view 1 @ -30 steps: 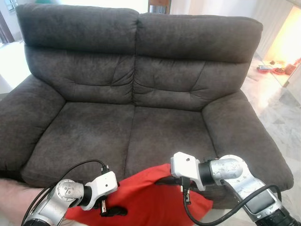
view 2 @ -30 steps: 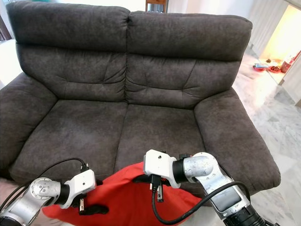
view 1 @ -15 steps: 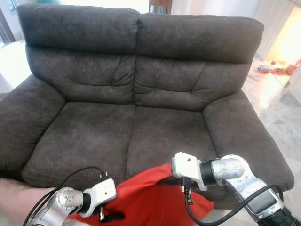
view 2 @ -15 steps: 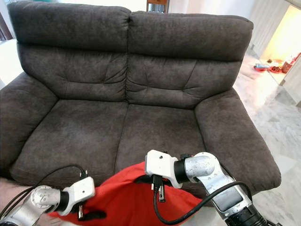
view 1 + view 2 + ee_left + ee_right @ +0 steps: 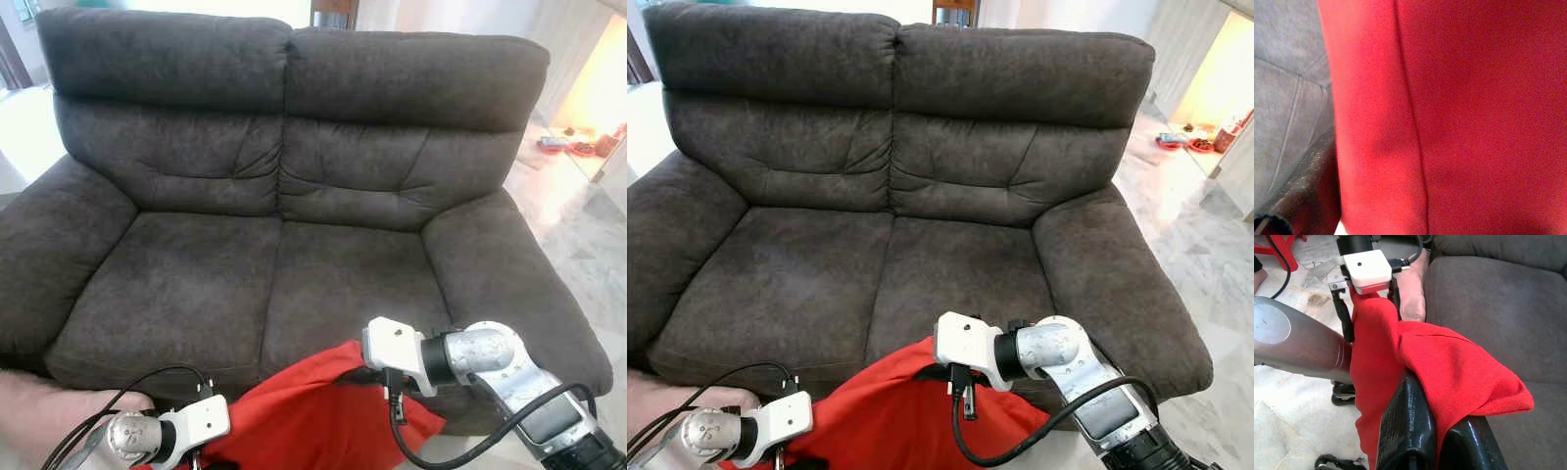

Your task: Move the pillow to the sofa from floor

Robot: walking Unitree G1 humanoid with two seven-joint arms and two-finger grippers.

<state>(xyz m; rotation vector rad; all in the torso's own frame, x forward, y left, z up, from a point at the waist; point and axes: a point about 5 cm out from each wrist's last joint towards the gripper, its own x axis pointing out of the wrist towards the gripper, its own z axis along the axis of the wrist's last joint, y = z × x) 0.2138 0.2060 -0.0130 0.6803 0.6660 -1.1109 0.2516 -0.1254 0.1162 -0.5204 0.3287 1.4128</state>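
Observation:
A red pillow (image 5: 304, 411) hangs in front of the dark grey sofa (image 5: 196, 274), just below the front edge of its seat. My right gripper (image 5: 1437, 427) is shut on the pillow's upper right corner, with red fabric pinched between its two black fingers (image 5: 1405, 431). My left gripper (image 5: 1369, 303) is low at the pillow's left side, its fingers clamped on either side of the fabric. The left wrist view shows red cloth up close, with one black finger (image 5: 1303, 191) against it. The sofa seat holds nothing.
The sofa's armrests (image 5: 509, 284) flank the seat on both sides. A pale, skin-coloured shape, perhaps a person's leg (image 5: 44, 416), lies by the sofa's front left corner. Marble floor (image 5: 588, 225) runs along the right, with small items (image 5: 563, 144) at the far right.
My left arm has sunk toward the bottom of the view, taking the pillow's left side down with it. The right gripper has barely shifted and keeps its hold.

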